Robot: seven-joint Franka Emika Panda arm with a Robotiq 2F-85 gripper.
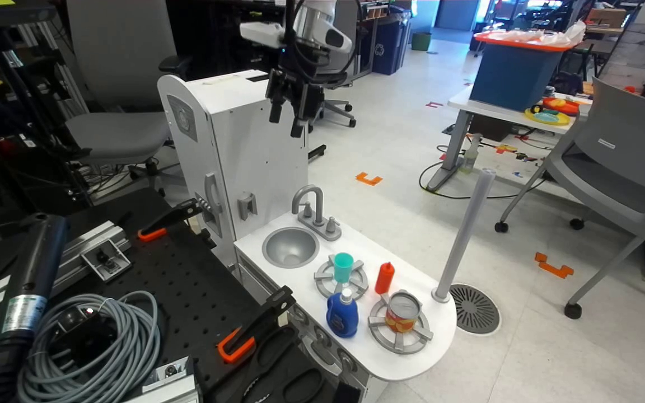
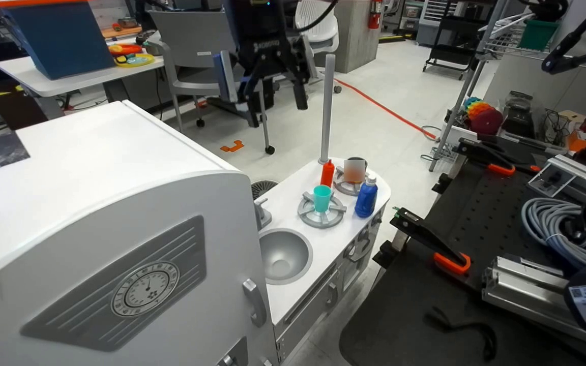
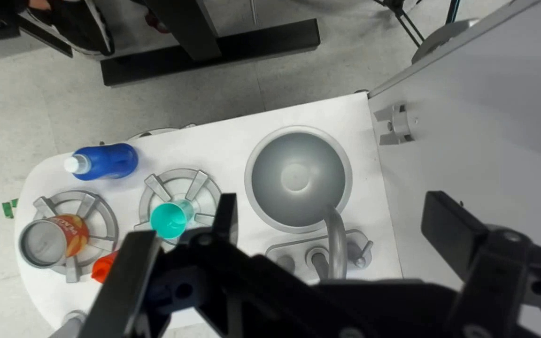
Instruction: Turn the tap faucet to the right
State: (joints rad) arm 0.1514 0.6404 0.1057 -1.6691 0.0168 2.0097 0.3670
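The silver-grey tap faucet [image 1: 319,204] stands on the white toy counter behind the round grey sink basin [image 1: 290,257]. Its curved spout reaches over the basin's edge in the wrist view [image 3: 338,244], with a small handle on each side of its base. In an exterior view the white unit hides most of the tap, and only a bit of it shows [image 2: 263,216]. My gripper [image 1: 286,121] is open and empty, high above the counter and apart from the tap. In the wrist view the spout appears between the two spread fingers [image 3: 330,204], well below them.
A tall white unit [image 1: 261,145] stands beside the sink. The counter bears a teal cup [image 1: 343,267], a red bottle [image 1: 384,278], a blue bottle [image 1: 342,316] and a can [image 1: 402,313]. A grey post [image 1: 465,235] rises at its end. A black table [image 1: 188,291] flanks its front.
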